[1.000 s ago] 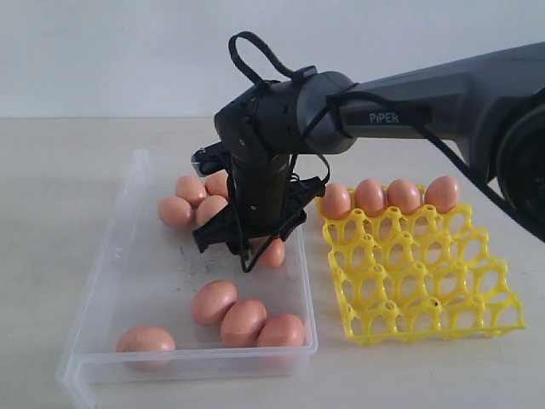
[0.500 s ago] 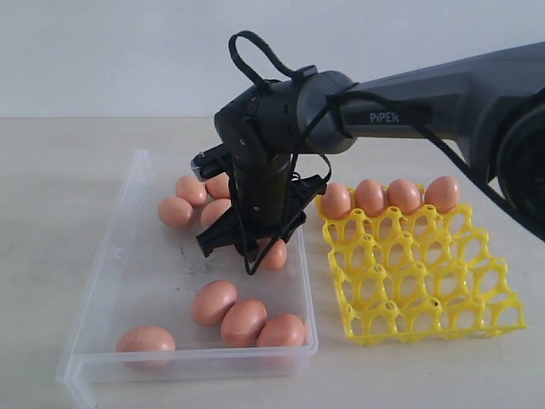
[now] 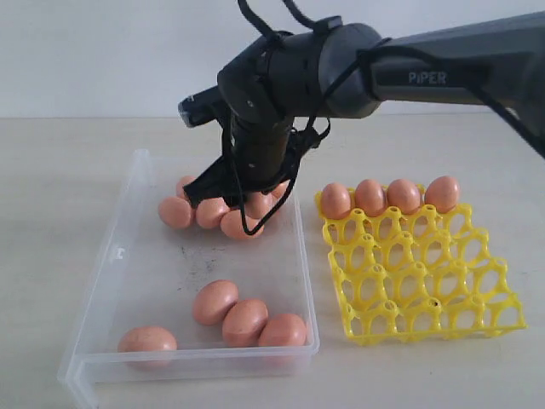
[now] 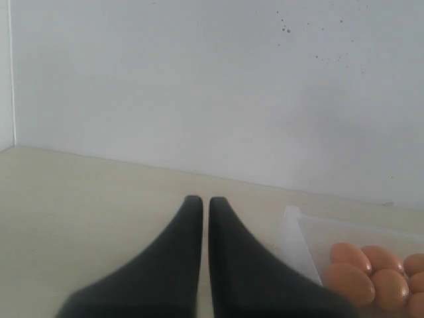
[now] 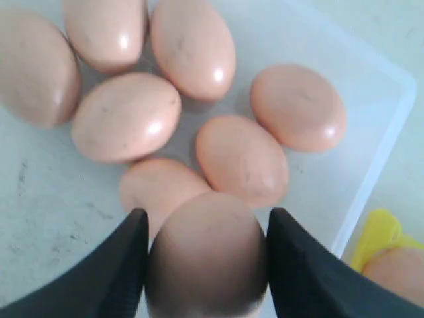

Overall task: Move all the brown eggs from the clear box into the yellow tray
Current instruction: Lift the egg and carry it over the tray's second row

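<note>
My right gripper is shut on one brown egg, pressed between both black fingers. In the exterior view the right gripper hangs over the far end of the clear box with that egg just above a cluster of several eggs. More eggs lie near the box's front wall. The yellow tray sits right of the box, with several eggs in its far row. My left gripper is shut and empty, off to the side of the box corner.
Dark smudges mark the box floor. The box's right wall runs close to the tray's edge. The black arm reaches in from the right above the tray. A pale wall stands behind the table.
The right gripper closed on an egg low in the box, then rose and shifted toward the far end with the egg in it. The other eggs stayed put.
</note>
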`<state>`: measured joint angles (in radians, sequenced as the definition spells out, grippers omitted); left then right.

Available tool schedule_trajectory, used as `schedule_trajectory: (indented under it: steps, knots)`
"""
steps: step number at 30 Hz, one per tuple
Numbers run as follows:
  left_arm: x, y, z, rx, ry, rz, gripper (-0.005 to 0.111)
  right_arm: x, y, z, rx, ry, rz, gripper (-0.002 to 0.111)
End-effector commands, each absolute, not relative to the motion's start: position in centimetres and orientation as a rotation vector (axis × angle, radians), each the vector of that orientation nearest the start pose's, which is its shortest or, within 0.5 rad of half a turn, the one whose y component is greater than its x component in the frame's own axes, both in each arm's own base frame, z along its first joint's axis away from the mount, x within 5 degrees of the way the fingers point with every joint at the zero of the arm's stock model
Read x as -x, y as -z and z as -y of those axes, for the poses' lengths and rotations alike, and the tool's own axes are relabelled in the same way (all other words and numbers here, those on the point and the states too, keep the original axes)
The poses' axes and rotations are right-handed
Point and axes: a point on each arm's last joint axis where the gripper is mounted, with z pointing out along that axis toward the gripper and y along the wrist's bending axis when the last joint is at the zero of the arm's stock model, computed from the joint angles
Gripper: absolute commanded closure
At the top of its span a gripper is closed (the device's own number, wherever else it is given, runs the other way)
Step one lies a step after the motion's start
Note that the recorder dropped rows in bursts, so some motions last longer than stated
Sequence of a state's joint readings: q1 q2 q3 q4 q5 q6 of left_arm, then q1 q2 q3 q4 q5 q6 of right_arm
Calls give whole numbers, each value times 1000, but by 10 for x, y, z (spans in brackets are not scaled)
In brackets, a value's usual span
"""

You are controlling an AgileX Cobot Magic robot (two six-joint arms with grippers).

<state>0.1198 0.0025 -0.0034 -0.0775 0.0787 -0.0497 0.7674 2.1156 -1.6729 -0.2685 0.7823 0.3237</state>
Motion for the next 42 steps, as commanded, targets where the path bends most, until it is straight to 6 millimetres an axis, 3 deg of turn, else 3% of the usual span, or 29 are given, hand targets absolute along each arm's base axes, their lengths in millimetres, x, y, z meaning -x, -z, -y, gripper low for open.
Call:
schedule_trajectory:
  steps: [1,7,19,22,28,36,39,42]
  knots:
    - [-56,-206,-6,199,26,-1546,103,-341,-224,-308,727,-143,-2412,108]
    - [-56,-206,-6,199,26,-1546,103,-326,-237,-294,655,-274,-2181,108]
    - [-56,-206,-6,199,26,-1546,103,-285,-241,-231,527,-125,-1981,108]
    - [-56,-206,-6,199,26,-1546,103,-276,-234,-206,342,-50,-1999,108]
    - [-56,-206,-6,199,26,-1546,103,-264,-213,-184,354,106,-2028,108]
    - [-56,-206,-6,199,26,-1546,103,-263,-212,-180,451,208,-2004,108]
    - [-56,-206,-6,199,26,-1546,103,-266,-216,-172,368,261,-1982,108]
    - [-56,-206,-6,199,26,-1546,103,-275,-212,-160,234,185,-2030,108]
